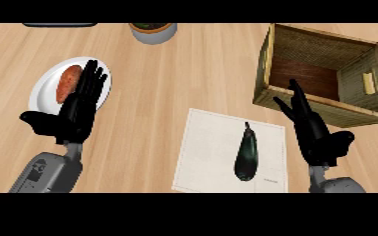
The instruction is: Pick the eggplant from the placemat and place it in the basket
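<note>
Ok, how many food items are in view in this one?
2. The eggplant lies on the placemat between the hands. A reddish food item sits on the white plate at left, partly hidden behind the left hand.

Eggplant (246, 152) lies on placemat (214, 145) beside basket (310, 45).

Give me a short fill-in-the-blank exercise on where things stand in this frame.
1. The eggplant lies on the ____.
2. The basket holds ____ eggplant so far.
3. The right hand, fingers straight, is between the eggplant and the ____.
4. The left hand shows in front of a white ____ with a reddish food on it.

Missing words: placemat; no; basket; plate
</note>
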{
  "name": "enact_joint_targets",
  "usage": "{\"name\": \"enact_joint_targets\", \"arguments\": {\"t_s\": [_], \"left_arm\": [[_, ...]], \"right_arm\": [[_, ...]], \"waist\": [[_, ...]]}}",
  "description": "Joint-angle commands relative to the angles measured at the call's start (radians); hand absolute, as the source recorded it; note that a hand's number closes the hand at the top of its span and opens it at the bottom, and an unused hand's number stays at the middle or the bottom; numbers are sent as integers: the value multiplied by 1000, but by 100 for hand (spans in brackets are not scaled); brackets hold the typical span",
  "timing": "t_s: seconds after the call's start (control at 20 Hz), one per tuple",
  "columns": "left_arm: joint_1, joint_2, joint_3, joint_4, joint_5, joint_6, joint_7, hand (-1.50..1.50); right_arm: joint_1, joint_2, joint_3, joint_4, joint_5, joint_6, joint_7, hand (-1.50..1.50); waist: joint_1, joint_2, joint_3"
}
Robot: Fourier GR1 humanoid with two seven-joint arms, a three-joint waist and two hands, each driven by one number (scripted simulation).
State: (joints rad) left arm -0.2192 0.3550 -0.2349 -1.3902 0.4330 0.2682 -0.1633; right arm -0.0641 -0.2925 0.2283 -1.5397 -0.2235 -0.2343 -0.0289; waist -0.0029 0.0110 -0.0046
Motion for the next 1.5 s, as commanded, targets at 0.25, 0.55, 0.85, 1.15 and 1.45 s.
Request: {"name": "enact_joint_targets", "arguments": {"t_s": [0.25,0.55,0.85,1.15,1.45], "left_arm": [[178,40,-89,179,-31,-3,212,0],[225,93,-94,147,-26,-45,284,0],[252,69,-104,100,-30,-9,305,0],[264,101,-80,112,-27,-27,305,0],[319,113,-83,68,-33,-29,298,0]], "right_arm": [[-233,105,-135,27,-265,110,47,150],[-319,286,199,125,49,-24,35,-150],[-437,39,223,158,274,-74,374,-150],[-586,-237,245,79,346,171,667,-150],[-740,-441,137,-1,124,546,843,-150]], "waist": [[47,11,8],[35,-9,4],[14,-20,0],[-16,-27,-1],[-8,-25,2]]}}
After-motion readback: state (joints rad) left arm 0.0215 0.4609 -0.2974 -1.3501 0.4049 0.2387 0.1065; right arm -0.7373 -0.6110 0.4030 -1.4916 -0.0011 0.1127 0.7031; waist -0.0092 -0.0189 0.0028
